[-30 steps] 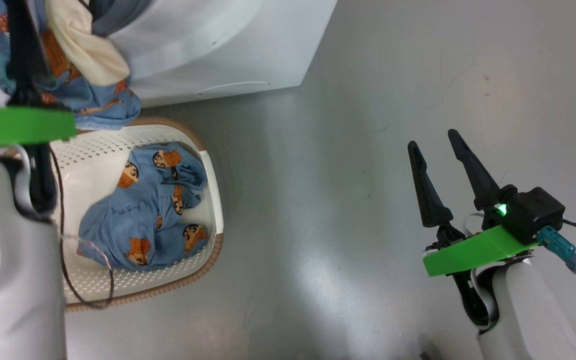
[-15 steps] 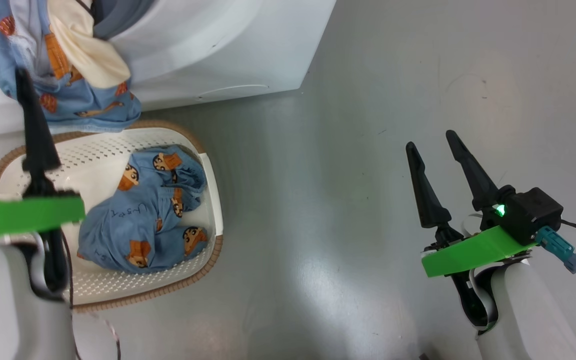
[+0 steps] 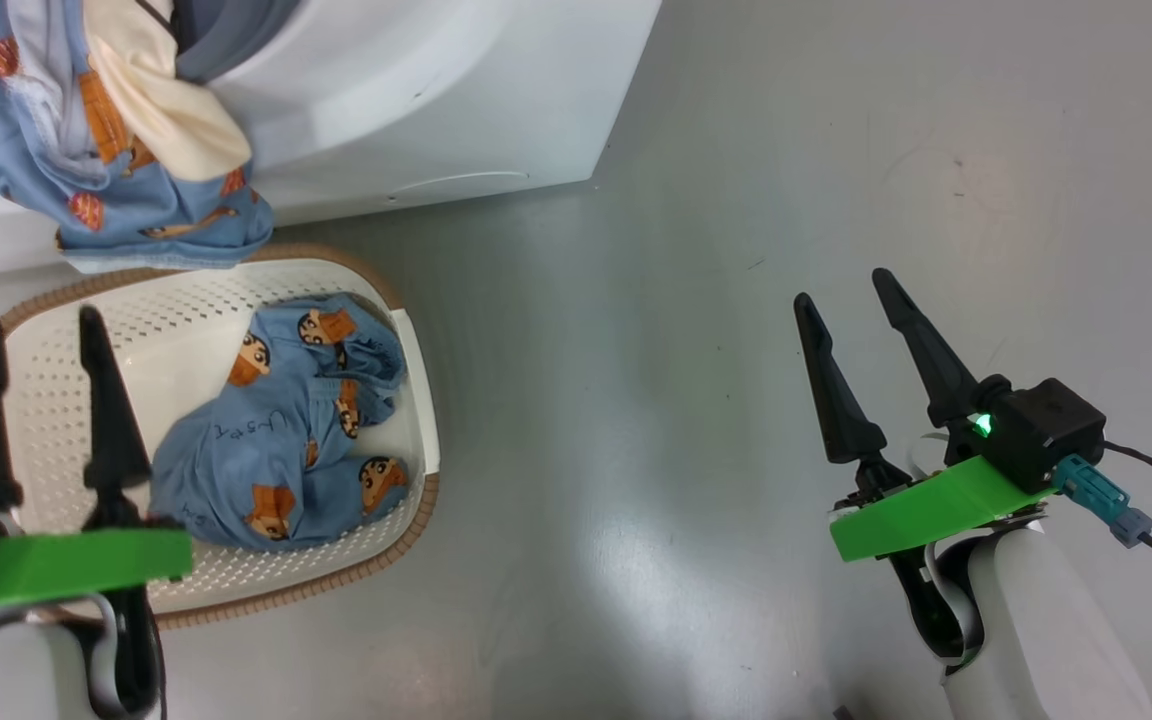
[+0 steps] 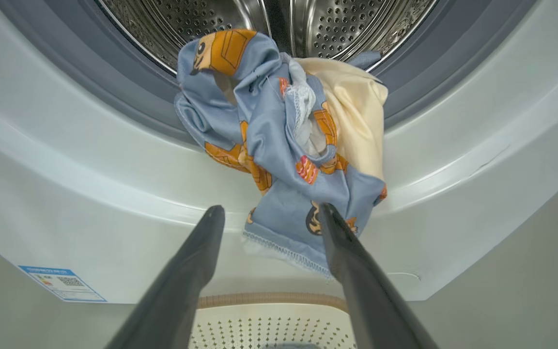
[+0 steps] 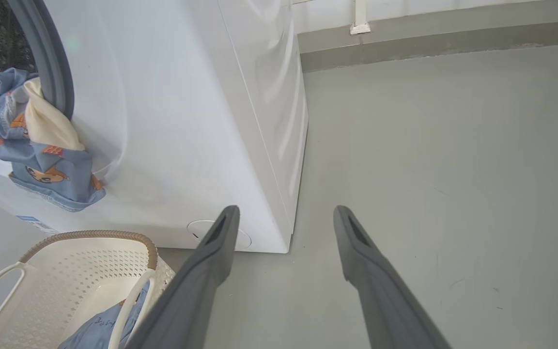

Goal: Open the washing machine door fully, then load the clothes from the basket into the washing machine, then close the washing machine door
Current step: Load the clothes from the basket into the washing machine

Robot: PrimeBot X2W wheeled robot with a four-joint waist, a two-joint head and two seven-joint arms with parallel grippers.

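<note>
My left gripper [image 3: 38, 325], spread and empty, has dropped back from the washing machine [image 3: 416, 100] to over the basket [image 3: 418, 400]. The released clothes [image 3: 126, 150] overhang the gasket [image 4: 114, 92] and likely need pushing in.

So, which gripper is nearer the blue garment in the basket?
Left. The left gripper is over the basket, beside the blue garment; the right gripper is away over the floor.

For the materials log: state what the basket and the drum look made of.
The basket looks like moulded cream plastic, matte and evenly perforated; its brown rim looks woven. The drum is apparently polished steel: shiny, reflective, with punched holes.
</note>
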